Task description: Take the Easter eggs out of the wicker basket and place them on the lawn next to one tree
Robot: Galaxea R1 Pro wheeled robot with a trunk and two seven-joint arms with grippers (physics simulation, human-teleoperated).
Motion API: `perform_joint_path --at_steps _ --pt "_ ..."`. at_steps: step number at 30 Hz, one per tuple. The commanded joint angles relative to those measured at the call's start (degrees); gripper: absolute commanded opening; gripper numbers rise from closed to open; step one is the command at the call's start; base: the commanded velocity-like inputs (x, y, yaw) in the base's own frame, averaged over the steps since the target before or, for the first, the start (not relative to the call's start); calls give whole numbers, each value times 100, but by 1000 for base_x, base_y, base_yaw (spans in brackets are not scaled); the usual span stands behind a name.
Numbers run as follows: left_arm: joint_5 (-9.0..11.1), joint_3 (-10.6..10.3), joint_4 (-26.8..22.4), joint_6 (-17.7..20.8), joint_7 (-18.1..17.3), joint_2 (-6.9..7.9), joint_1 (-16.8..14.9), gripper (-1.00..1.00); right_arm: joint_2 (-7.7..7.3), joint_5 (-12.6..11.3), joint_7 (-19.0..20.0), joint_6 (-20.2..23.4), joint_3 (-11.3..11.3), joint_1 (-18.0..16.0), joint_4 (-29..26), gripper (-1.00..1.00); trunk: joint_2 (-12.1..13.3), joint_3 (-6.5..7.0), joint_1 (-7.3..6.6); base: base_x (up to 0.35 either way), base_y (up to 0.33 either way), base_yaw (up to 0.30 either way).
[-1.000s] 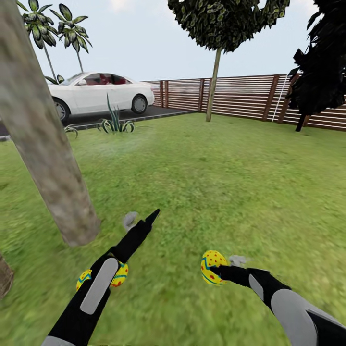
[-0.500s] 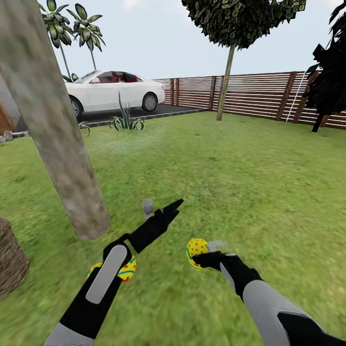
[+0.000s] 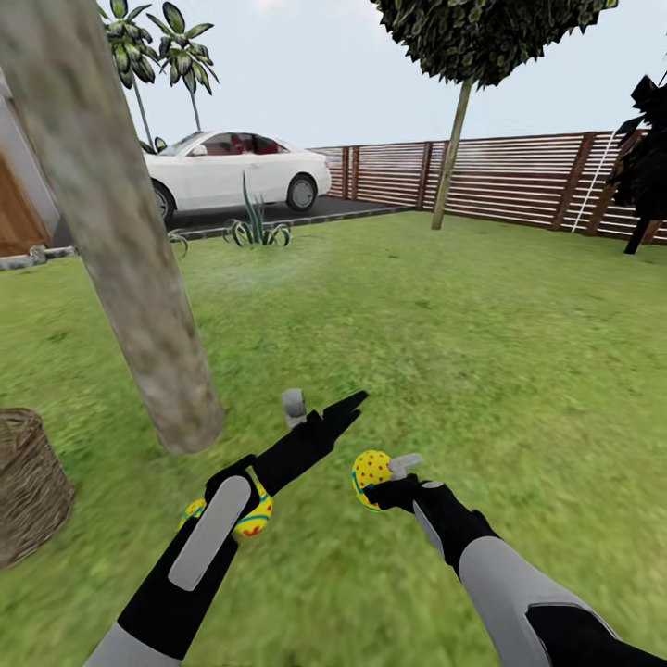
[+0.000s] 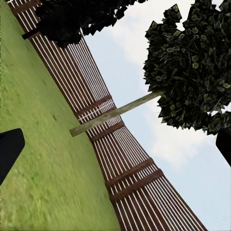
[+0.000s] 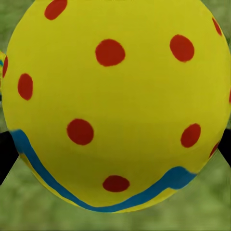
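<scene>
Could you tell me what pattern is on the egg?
Yellow egg with red dots and a blue zigzag band; right wrist view.

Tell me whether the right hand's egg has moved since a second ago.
Yes. The egg in the right hand has closed in on the tree trunk.

Bright, even, nearly shadowless daylight; grass perhaps slightly blurred

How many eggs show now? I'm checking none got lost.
2: one egg held in the right pincer, one egg on the lawn behind the left arm. The third may be hidden.
</scene>
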Motion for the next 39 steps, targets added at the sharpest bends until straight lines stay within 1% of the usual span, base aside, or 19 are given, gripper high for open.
perform_joint_path --at_steps 1,4,7,9,12,13,14,16,17,18,19,20,22,24,29,31,33,35,39 --pt "47 5 3 43 -4 -2 -3 100 2 38 38 41 -19 1 -14 -100 -2 -12 -1 0 0 164" --pt "47 7 7 48 3 -2 -3 100 2 38 39 113 -19 1 -16 -100 -2 -35 -1 0 0 164" --pt "41 10 12 49 12 5 -3 100 6 19 77 423 -19 1 -36 -100 -2 -57 -1 0 0 164" --pt "39 8 9 49 9 6 -3 100 4 9 231 533 -24 -24 -41 -100 -2 -72 -1 0 0 164" --pt "38 15 -3 57 0 15 -3 100 2 4 609 651 -46 -108 -44 -100 -2 -95 -1 0 0 164" --pt "38 12 -4 57 0 18 -3 100 -1 2 635 744 -49 -115 -47 -100 -2 -103 -1 0 0 164" --pt "38 9 -3 57 -1 22 -3 100 -8 -3 662 960 -52 -157 -67 -100 -2 -110 -1 0 0 164" --pt "38 8 2 57 -1 24 -3 100 -11 -31 676 1134 -60 -263 -88 -100 -2 -125 -1 0 0 164" --pt "38 8 3 57 -1 24 -3 100 -9 -133 678 1168 -62 -321 -92 -100 -2 -133 -1 0 0 164" --pt "38 9 0 58 -1 24 -3 100 -19 -322 676 1186 -61 -392 -89 -100 -2 -141 -1 0 0 164" --pt "38 10 -3 58 -1 49 -3 100 -37 -637 679 1204 -57 -472 -88 -100 -2 -148 -1 0 0 161" --pt "38 9 -7 58 -3 97 -3 100 -44 -825 681 1252 -56 -509 -87 -100 -2 -156 -1 0 0 160" --pt "41 8 -21 58 -9 151 -3 100 -50 -997 693 1524 -55 -633 -90 -100 -2 -172 -1 0 0 160" --pt "40 8 -25 58 -10 165 -3 100 -32 -1036 697 1662 -54 -692 -94 -100 -2 -187 -1 0 0 159" --pt "46 6 -31 49 -16 174 -3 100 -4 -1067 689 1777 -54 -760 -17 -100 -2 -226 -1 0 0 158" --pt "47 6 -36 43 -31 179 -3 100 5 -1064 670 2047 -54 -781 -12 -100 -2 -242 -1 0 0 156" --pt "45 7 -39 41 -193 182 -3 100 8 -1066 665 2269 -54 -814 -12 -100 -2 -258 -1 0 0 153" --pt "40 7 -34 38 -447 182 -3 100 10 -1070 663 2351 -54 -858 -8 -100 -2 -274 -1 0 0 152" --pt "38 10 -32 37 -586 183 -3 100 10 -1072 660 2371 -54 -869 33 -100 -2 -306 -1 0 0 150"
